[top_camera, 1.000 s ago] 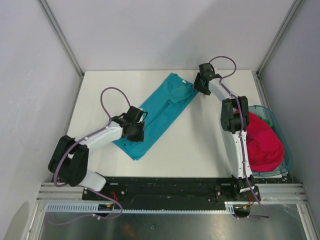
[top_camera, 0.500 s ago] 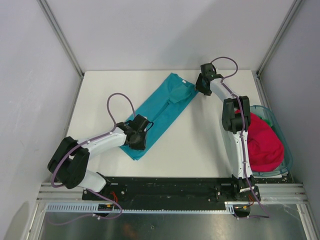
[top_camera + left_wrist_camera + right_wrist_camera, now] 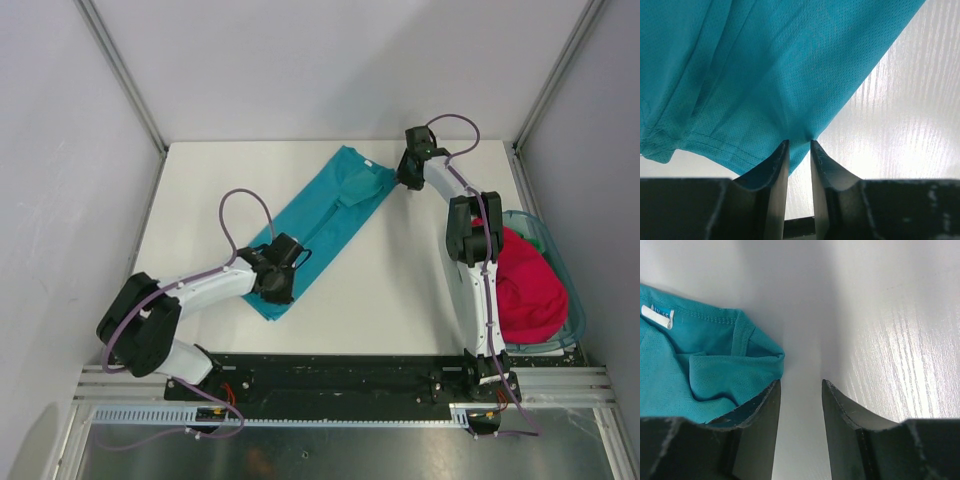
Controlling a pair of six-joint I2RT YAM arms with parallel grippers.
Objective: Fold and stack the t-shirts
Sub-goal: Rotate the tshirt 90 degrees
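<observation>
We see the left gripper (image 3: 799, 143) with fingers narrowly parted over the teal-blue t-shirt (image 3: 765, 75) hem. Our right gripper (image 3: 800, 385) stands open, holding nothing, just beside its far end

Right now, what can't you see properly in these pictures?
- Top view: the right arm covers part of the red t-shirt and the basket. Anything beneath that shirt is hidden.
- Left wrist view: I cannot tell whether the left jaws pinch the teal t-shirt or just sit over its corner. The frame edges cut off most of it.
- Right wrist view: the collar label print is too small to read.
</observation>
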